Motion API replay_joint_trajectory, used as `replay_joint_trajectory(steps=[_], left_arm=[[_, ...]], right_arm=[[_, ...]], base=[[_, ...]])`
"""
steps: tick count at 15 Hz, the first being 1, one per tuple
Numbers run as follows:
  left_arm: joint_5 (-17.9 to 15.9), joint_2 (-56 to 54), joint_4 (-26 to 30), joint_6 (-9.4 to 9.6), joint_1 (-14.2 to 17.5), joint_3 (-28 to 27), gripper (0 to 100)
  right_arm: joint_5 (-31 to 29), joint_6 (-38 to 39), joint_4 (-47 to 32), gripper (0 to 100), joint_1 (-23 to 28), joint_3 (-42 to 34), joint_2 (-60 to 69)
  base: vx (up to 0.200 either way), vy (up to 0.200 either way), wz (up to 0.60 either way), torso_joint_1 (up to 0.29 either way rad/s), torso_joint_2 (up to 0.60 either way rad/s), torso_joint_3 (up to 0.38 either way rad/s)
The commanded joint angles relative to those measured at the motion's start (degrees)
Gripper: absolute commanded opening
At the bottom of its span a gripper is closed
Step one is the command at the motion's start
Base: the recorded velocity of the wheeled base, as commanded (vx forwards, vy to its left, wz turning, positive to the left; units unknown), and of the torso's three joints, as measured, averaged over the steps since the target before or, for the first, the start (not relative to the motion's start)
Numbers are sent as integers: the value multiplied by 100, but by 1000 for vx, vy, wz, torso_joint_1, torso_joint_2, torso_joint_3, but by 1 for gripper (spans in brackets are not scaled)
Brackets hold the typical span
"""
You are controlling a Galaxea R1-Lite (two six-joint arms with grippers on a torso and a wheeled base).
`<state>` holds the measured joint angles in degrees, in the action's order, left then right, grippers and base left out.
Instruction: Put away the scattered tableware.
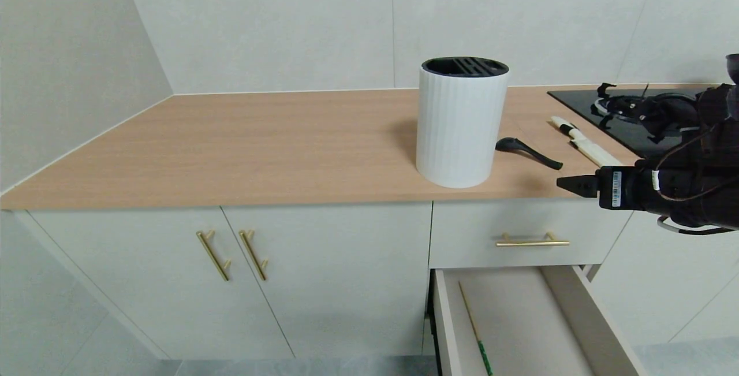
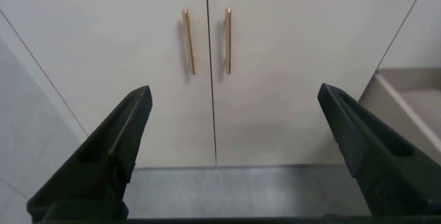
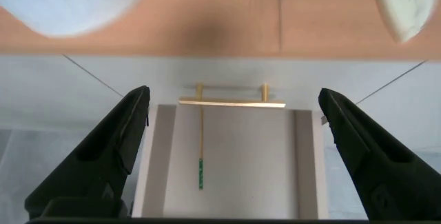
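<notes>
Nearest, what appears to be a chopstick is contained in the open drawer. Right gripper is positioned above it, jaws spread; left gripper jaws likewise spread. Black spoon and white knife are laid on the worktop.

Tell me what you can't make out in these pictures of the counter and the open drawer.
- Head view: the near end of the white knife is hidden behind the right gripper; the right wrist view blurs it and cuts it off.
- Head view: the chopstick in the open drawer runs off the bottom edge; single or pair, too thin to tell.
- Head view: the wall of the white holder hides whatever is inside.
</notes>
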<state>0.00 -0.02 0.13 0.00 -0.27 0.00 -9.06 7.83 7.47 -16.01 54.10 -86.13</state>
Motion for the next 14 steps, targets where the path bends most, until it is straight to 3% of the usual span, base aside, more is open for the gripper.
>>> replay_joint_trajectory(steps=[1, 5, 8, 9, 12, 14], left_arm=[[0, 2, -5, 0, 0, 0, 100], [0, 2, -5, 0, 0, 0, 100], [0, 2, -5, 0, 0, 0, 100], [0, 2, -5, 0, 0, 0, 100], [0, 2, -5, 0, 0, 0, 100], [0, 2, -5, 0, 0, 0, 100]], right_arm=[[0, 0, 9, 100, 1, -5, -36], [0, -141, 281, 100, 106, 13, -168], [132, -923, 1450, 100, 669, 145, -844], [308, -1213, 2004, 100, 854, 311, -1205], [932, -1442, 2294, 100, 977, 786, -1662], [2092, -1530, 2259, 100, 1144, 1094, -1890]], base=[[0, 0, 0, 222, -505, -286], [0, 0, 0, 175, -387, -218], [0, 0, 0, 29, -57, -32], [0, 0, 0, 0, 0, 0], [0, 0, 0, 0, 0, 0], [0, 0, 0, 0, 0, 0]])
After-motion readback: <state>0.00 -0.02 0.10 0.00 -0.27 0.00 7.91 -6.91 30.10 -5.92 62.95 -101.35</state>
